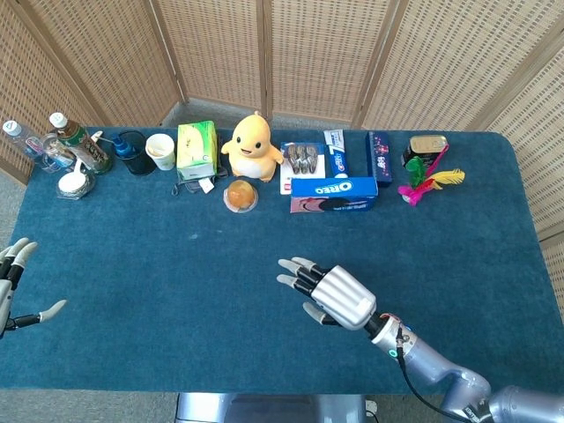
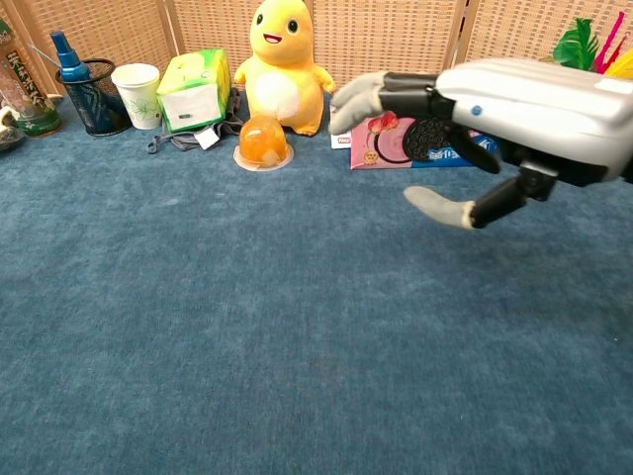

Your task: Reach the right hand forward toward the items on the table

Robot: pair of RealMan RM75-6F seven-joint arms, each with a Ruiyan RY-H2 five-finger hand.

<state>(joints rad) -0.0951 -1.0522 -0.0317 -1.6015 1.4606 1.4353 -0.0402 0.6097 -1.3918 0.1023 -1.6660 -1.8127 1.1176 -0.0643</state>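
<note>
My right hand (image 1: pixel 328 292) hovers over the middle of the blue table, open, fingers spread and pointing left and forward; in the chest view the right hand (image 2: pixel 495 114) covers part of the Oreo box (image 2: pixel 396 139). Along the far edge stand a yellow duck toy (image 1: pixel 252 146), an orange jelly cup (image 1: pixel 241 195), a green tissue box (image 1: pixel 196 150), the Oreo box (image 1: pixel 335 193) and a feather shuttlecock (image 1: pixel 425 181). The hand is well short of all of them. My left hand (image 1: pixel 12 280) is open at the left table edge.
At the far left are bottles (image 1: pixel 72 141), a small bowl (image 1: pixel 74 183), a black mesh holder (image 1: pixel 132 152) and a paper cup (image 1: pixel 160 150). A snack tray (image 1: pixel 303 161) and a dark blue box (image 1: pixel 380 156) sit behind the Oreo box, and a can behind the feather shuttlecock. Wicker screens back the table.
</note>
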